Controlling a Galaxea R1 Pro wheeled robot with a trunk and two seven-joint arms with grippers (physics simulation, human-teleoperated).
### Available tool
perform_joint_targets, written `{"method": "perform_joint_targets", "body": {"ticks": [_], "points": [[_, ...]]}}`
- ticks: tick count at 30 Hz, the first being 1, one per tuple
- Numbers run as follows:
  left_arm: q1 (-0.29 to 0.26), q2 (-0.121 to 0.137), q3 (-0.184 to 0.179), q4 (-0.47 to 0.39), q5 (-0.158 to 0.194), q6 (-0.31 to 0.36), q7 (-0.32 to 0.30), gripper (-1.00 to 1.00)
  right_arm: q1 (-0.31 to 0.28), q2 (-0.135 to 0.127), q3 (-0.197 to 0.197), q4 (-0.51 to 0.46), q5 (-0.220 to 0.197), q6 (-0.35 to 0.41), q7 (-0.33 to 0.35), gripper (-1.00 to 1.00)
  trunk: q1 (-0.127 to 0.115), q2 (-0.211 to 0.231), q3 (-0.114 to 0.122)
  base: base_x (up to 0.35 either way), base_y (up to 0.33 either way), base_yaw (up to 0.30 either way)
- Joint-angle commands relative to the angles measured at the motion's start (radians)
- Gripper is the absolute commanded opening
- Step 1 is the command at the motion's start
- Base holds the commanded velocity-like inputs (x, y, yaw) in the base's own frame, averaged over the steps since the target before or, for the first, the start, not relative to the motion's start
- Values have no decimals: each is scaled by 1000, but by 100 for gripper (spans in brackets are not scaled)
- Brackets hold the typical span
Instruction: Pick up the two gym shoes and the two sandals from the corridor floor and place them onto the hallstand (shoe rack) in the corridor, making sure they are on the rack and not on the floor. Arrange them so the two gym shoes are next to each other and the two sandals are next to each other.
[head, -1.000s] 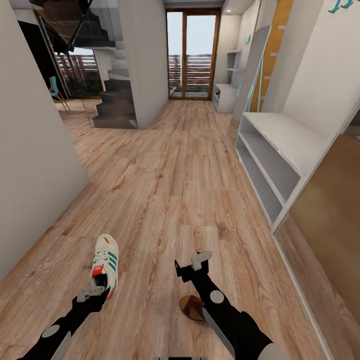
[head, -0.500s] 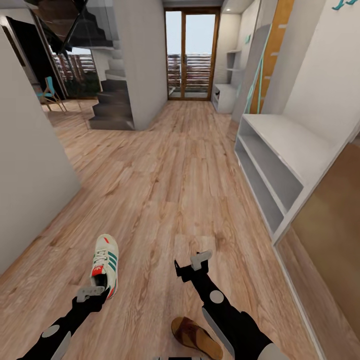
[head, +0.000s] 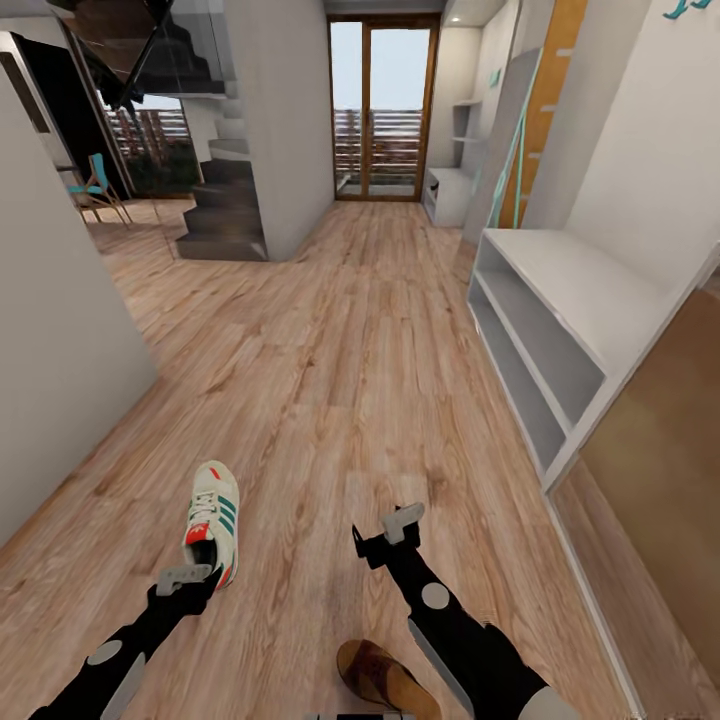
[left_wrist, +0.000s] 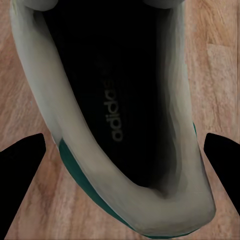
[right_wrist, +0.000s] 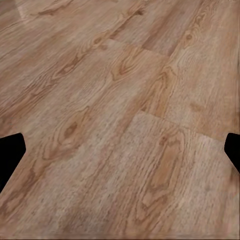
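A white gym shoe (head: 212, 520) (green stripes, red-orange tongue tab) is held off the corridor floor (head: 330, 370), its heel gripped by the left tool (left_wrist: 120, 150). The right tool (head: 385, 532) is held apart over bare planks, a brown sandal (head: 385, 678) lying beside that arm.

You have one gym shoe (head: 212, 522) held above the corridor floor (head: 330, 380) at near left, toe pointing far. Your left gripper (head: 183, 577) holds it by its heel, and from the left wrist the shoe's opening (left_wrist: 112, 105) lies between the two fingertips (left_wrist: 22, 160). One sandal (head: 385, 677) lies on the floor nearer still, right of the shoe, just left of your right arm. Your right gripper (head: 390, 530) is over bare floor (right_wrist: 120, 125), right of the shoe and far of the sandal. The hallstand (head: 560, 330) stands along the right wall, farther off. The staircase (head: 225, 190) is at far left, the glass door (head: 385, 105) at the far end.
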Motion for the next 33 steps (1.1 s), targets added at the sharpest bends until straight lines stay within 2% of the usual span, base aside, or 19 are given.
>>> {"method": "perform_joint_targets", "body": {"ticks": [1,4,8,12,13,15,16,20,23,24,27,28,29,30,31,32,33], "points": [[-2,0,3,-18,9,6,-9,-100,-1,-5,5,12,12,8,-4,100,0,0,-1,-207,0,0],[-3,0,3,-66,8,34,-8,-100,-1,-11,5,49,49,27,14,100,0,0,-1,-257,0,0],[-3,0,3,-157,7,128,-8,-100,-1,-25,5,96,78,39,64,100,0,0,-1,-316,0,0],[-4,0,2,-203,6,165,-9,-100,0,-63,5,109,81,41,88,100,0,0,-1,-281,0,0],[-5,0,2,-220,4,173,-9,-100,5,-82,5,122,80,40,121,100,0,0,-1,-112,0,0],[-5,1,2,-228,2,176,-10,-100,9,-91,5,138,80,39,152,100,0,0,-1,-80,0,0],[-6,2,1,-237,1,183,-10,-100,12,-100,4,167,80,38,202,100,0,0,-1,-37,0,0],[-6,1,-10,-244,-3,233,-26,-100,15,-108,2,199,81,38,259,100,0,0,-1,-16,0,0],[-9,3,-64,-253,-11,309,-50,-100,16,-110,1,211,81,38,280,100,0,0,-1,-2,0,0],[-11,4,-71,-275,-11,324,-52,-100,16,-109,1,225,81,39,281,100,0,0,-1,0,0,0],[-12,3,-73,-284,-11,335,-53,-100,16,-108,0,234,81,38,281,100,0,0,-1,0,0,0],[-29,3,-74,-290,-11,369,-53,-100,16,-106,-6,239,79,40,279,100,3,-7,-4,0,0,0],[-33,4,-74,-290,-11,376,-54,-100,16,-106,-9,239,79,40,279,100,7,-14,-7,0,0,0],[-40,4,-74,-291,-11,389,-54,-100,16,-106,-17,240,79,41,278,100,11,-21,-10,0,0,0],[-70,7,-75,-292,-11,414,-54,-100,16,-106,-100,239,79,42,278,100,15,-28,-14,0,0,0],[-80,8,-75,-292,-11,417,-54,-100,16,-105,-129,239,79,43,278,100,19,-35,-18,0,0,0],[-85,9,-75,-292,-11,419,-54,-100,16,-105,-140,239,80,43,278,100,23,-42,-23,0,0,0]]}}
